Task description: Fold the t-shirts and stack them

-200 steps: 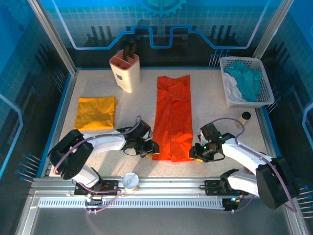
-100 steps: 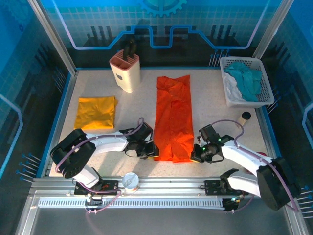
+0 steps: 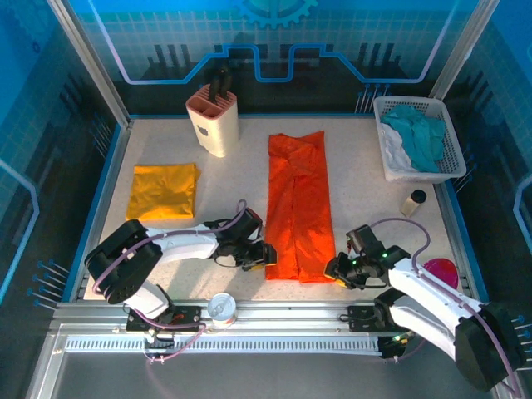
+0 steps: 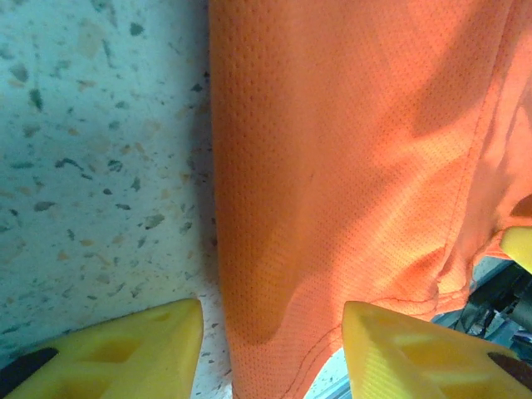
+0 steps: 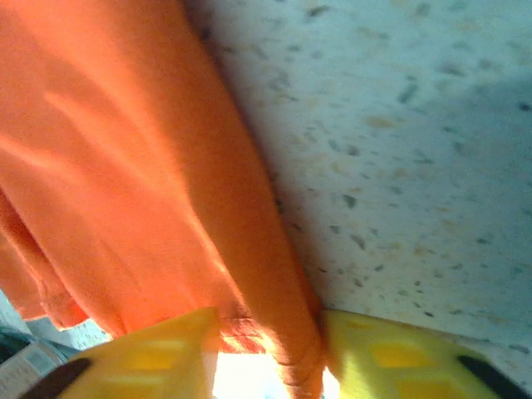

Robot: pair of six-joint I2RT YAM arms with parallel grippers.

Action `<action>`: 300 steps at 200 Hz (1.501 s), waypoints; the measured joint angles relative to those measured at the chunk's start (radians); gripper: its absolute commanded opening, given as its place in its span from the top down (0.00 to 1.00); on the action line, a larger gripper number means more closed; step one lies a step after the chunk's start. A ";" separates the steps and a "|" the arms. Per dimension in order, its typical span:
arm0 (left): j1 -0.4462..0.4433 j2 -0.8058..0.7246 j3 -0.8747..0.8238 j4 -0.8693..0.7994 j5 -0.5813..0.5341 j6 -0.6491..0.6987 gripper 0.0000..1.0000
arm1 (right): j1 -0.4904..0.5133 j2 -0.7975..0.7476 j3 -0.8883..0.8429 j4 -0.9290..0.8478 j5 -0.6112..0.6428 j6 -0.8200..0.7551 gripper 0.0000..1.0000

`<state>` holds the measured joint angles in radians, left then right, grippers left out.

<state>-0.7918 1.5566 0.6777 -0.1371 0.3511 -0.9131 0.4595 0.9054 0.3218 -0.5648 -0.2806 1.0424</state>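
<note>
The left gripper (image 4: 273,324) gapes astride the orange-red t-shirt (image 4: 349,150)'s near hem, and the right gripper (image 5: 270,337)'s bite is unclear, so a corner may slip when lifted.

No legible text, number, brand or label appears. The back wall carries a blue gear emblem (image 3: 278,8) with line graphics, without lettering. The can (image 3: 223,310) at the near edge of the tabletop has a printed wrap too small to read. The orange-red t-shirt (image 3: 298,208), at mid-tabletop, shows as plain mesh cloth in the left wrist view (image 4: 349,166). The mustard-yellow t-shirt (image 3: 162,191), near the left edge, is plain.
</note>
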 measured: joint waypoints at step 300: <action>-0.154 -0.059 -0.042 -0.007 -0.016 -0.082 0.49 | 0.000 0.018 0.003 -0.011 0.018 -0.007 1.00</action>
<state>-0.9463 1.4975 0.6357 -0.1444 0.3347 -0.9947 0.4591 0.9234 0.3252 -0.5755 -0.2626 1.0355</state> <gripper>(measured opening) 0.533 0.044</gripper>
